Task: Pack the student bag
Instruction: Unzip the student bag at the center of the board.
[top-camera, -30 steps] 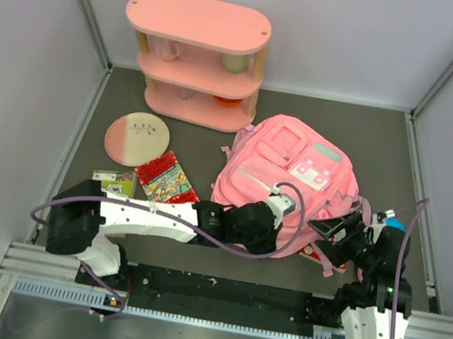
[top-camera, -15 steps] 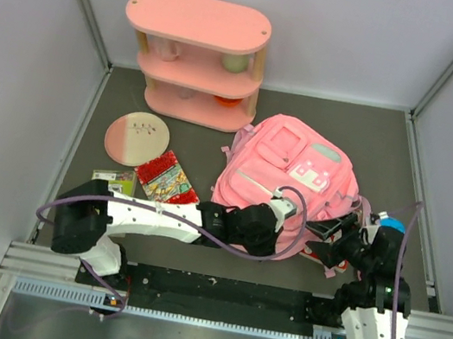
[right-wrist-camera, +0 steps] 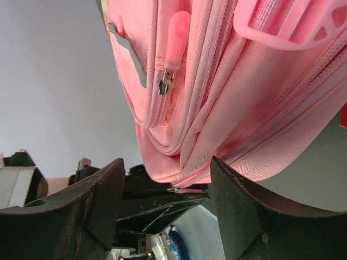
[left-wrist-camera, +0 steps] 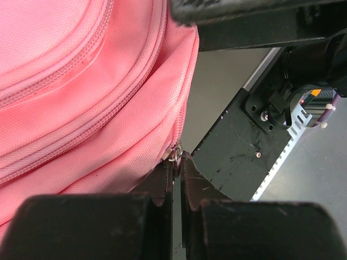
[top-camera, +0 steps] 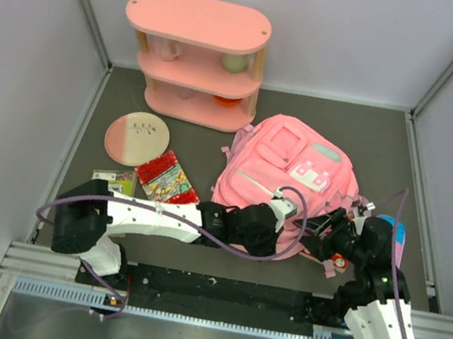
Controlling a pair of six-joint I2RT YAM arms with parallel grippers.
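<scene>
The pink student bag (top-camera: pixel 288 179) lies flat right of the table's centre; it fills the left wrist view (left-wrist-camera: pixel 81 81) and the right wrist view (right-wrist-camera: pixel 233 81). My left gripper (top-camera: pixel 286 234) is at the bag's near edge, shut (left-wrist-camera: pixel 176 165) on a small metal zip pull (left-wrist-camera: pixel 174 155). That pull and the left fingers (right-wrist-camera: pixel 162 203) also show in the right wrist view. My right gripper (top-camera: pixel 318 237) is open beside the bag's near right corner, its jaws wide apart (right-wrist-camera: pixel 165 165) and holding nothing. A second pink zip tab (right-wrist-camera: pixel 174 38) hangs on a front pocket.
A pink three-tier shelf (top-camera: pixel 192 58) stands at the back left. A round pink plate (top-camera: pixel 136 137), a red packet (top-camera: pixel 165 178) and a small green item (top-camera: pixel 113 178) lie left of the bag. A blue-and-pink object (top-camera: pixel 393 230) lies by the right arm.
My right gripper has moved left and nearer to the bag's near edge, close to the left gripper. The left arm and the bag have hardly moved.
</scene>
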